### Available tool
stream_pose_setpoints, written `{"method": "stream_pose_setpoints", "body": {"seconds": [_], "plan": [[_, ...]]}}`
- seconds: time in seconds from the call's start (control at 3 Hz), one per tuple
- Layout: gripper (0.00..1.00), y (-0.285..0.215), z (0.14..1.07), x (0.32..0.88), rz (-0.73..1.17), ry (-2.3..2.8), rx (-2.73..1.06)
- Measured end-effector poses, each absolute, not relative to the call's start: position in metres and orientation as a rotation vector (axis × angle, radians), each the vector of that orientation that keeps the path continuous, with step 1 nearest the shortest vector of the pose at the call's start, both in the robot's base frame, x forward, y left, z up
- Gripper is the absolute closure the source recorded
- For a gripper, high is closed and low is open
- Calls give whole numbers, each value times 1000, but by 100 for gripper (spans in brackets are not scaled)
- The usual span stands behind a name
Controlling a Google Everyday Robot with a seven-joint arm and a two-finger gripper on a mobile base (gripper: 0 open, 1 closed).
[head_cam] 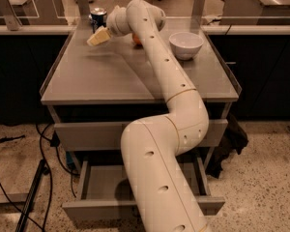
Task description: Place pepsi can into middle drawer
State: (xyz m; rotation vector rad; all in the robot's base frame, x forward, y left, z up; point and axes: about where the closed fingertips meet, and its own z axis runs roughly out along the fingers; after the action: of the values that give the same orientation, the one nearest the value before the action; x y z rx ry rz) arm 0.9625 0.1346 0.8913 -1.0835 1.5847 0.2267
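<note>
Just behind the gripper [98, 36], whose opening cannot be told, stands the pepsi can [97, 17].

So the thick white arm [157, 173] is folded hard at a low elbow, then stretched up and away to the rounded wrist [135, 16]. The pale yellowish pincer [99, 36] is tilted down-left, just over the grey table [111, 81], far-left side.
</note>
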Motion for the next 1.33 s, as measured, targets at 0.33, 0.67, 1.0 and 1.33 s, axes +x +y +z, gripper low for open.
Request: {"method": "stream_pose_setpoints", "body": {"seconds": [0.33, 0.67, 1.0, 1.33], "plan": [[0, 140, 898, 964, 220, 1550, -1079], [0, 145, 902, 967, 210, 1494, -1090], [0, 144, 902, 968, 181, 1454, -1115], [0, 138, 904, 967, 129, 1440, -1164]]}}
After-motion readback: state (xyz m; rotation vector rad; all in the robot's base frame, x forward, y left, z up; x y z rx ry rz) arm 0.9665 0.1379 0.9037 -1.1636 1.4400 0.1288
